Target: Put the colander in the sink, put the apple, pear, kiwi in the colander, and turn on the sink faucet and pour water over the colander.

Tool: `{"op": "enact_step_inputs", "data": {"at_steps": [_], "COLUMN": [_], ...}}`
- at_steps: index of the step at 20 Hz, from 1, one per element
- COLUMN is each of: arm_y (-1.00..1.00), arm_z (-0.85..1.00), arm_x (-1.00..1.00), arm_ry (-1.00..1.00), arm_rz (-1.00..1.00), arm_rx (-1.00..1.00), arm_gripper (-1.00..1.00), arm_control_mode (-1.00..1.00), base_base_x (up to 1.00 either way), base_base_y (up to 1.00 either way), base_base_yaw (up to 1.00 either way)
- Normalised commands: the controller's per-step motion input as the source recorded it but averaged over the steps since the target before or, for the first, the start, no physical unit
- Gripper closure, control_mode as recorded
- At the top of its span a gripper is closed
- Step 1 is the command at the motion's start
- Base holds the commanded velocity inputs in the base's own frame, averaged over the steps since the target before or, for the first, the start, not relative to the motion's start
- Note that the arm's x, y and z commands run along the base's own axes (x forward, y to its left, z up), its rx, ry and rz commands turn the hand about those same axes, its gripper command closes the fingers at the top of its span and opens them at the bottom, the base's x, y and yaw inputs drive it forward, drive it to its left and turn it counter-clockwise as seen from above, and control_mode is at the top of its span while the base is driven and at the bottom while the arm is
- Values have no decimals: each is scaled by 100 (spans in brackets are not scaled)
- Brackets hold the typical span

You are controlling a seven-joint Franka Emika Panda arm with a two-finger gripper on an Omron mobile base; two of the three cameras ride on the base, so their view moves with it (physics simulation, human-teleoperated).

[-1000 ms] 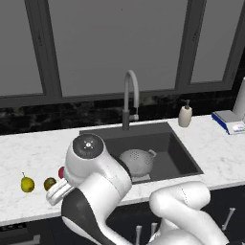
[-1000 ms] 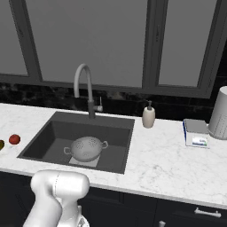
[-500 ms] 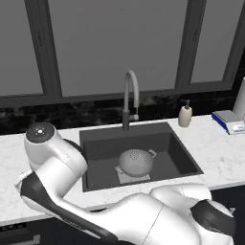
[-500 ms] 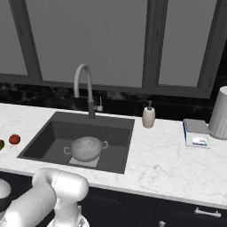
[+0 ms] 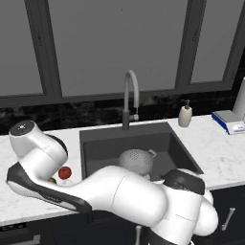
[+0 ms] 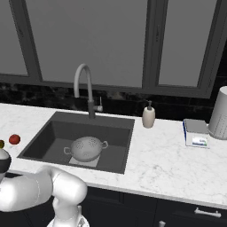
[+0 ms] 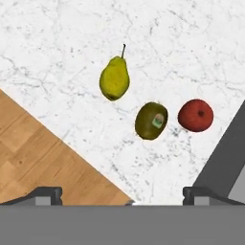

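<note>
White marble table [image 6: 164, 164] runs below dark windows, with the sink [image 6: 57, 128] set into it and the colander [image 6: 86, 148] resting on the basin floor beneath the sink faucet [image 6: 84, 86]. Beyond the sink's outer edge lie the apple [image 7: 195, 115], nearest the sink, the kiwi [image 7: 151, 120] just beside it, and the pear [image 7: 115, 79] farthest off. The hand [image 7: 122, 194] hangs above them, fingers spread wide, holding nothing. Since half a second ago the arm has swung on and its wrist has moved further left and slightly up. It now reaches low across the front of the sink.
</note>
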Motion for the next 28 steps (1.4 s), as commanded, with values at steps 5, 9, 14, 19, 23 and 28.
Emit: {"op": "enact_step_inputs", "data": {"at_steps": [5, 9, 14, 19, 23, 28], "arm_y": [0, 13, 43, 40, 51, 39], "arm_z": [-50, -50, -48, -44, -35, -28], "arm_x": [29, 34, 32, 38, 40, 44], "arm_ry": [0, 3, 2, 4, 7, 4], "arm_rz": [0, 0, 0, 0, 0, 0], "arm_rx": [-1, 0, -3, -3, -5, -3], "arm_gripper": [-100, -100, -100, -100, -100, -100], "arm_control_mode": [-100, -100, -100, -100, -100, -100], "base_base_x": [0, 0, 0, 0, 0, 0], "base_base_y": [0, 0, 0, 0, 0, 0], "base_base_yaw": [0, 0, 0, 0, 0, 0]}}
